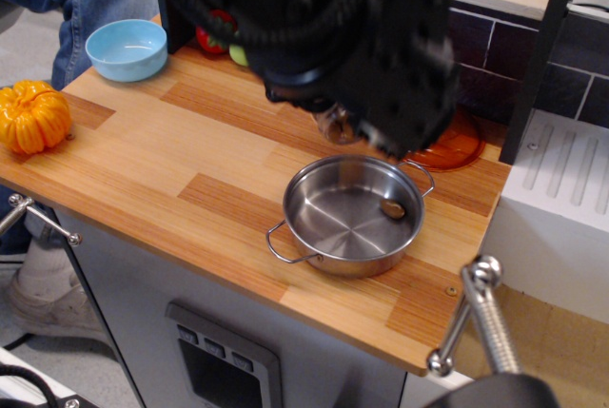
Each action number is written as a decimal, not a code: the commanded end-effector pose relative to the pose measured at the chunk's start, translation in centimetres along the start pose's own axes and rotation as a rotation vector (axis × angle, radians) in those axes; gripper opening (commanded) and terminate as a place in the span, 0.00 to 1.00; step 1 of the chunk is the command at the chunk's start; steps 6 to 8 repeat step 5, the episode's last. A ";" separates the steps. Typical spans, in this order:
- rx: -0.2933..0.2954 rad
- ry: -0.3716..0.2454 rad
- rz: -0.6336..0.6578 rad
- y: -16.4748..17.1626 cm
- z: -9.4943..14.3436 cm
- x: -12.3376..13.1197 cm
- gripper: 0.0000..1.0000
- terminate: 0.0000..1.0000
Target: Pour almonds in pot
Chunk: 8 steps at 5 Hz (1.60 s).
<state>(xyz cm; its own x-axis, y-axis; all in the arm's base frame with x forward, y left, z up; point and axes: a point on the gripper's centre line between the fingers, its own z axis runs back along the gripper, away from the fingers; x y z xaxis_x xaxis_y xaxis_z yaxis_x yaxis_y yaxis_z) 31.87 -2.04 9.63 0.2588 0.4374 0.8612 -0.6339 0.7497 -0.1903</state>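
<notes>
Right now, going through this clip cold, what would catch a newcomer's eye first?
A big, blurred black arm fills the upper middle of the picture, hiding the pincer, with the jar of almonds just peeking out below it. Directly beneath sits the shiny steel pot near the counter's front edge, with one brown almond lying inside at its right. The orange pumpkin stands out at the far left.

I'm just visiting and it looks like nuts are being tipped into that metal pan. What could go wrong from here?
The jar is tilted above the pot's back rim rather than its middle, so some almonds may fall onto the counter. One almond already lies near the pot's right wall, so others may bounce out. The arm is blurred and hides most of the jar, and the orange lid sits close behind, where a swing might knock it.
</notes>
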 end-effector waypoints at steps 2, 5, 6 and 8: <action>-0.074 -0.239 0.019 -0.4 -1.2 -0.4 0.00 0.00; -0.143 -0.282 0.024 -0.6 0.9 -0.5 0.00 1.00; -0.143 -0.282 0.024 -0.6 0.9 -0.5 0.00 1.00; -0.143 -0.282 0.024 -0.6 0.9 -0.5 0.00 1.00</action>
